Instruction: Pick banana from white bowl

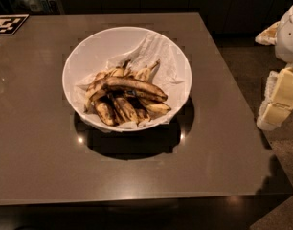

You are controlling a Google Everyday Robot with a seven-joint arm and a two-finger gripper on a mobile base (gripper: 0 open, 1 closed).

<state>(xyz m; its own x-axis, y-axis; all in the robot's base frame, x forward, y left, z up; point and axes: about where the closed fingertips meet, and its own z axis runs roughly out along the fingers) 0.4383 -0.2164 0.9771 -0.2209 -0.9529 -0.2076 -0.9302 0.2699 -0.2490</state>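
The white bowl [87,48] sits on the middle of a brown table, lined with crumpled white paper [158,56]. Several overripe bananas are piled in its front half. The banana [135,86], the longest one, curved and blotched brown-black, lies across the top of the pile from left to right. Shorter blackened bananas [118,110] lie under it. My gripper [276,105], cream-coloured, hangs at the right edge of the view, beyond the table's right side and well apart from the bowl. It holds nothing that I can see.
The brown table [41,152] has its front edge near the bottom and its right edge beside my arm [289,30]. A black-and-white marker tag [7,23] lies at the table's far left corner. Speckled floor [252,66] shows on the right.
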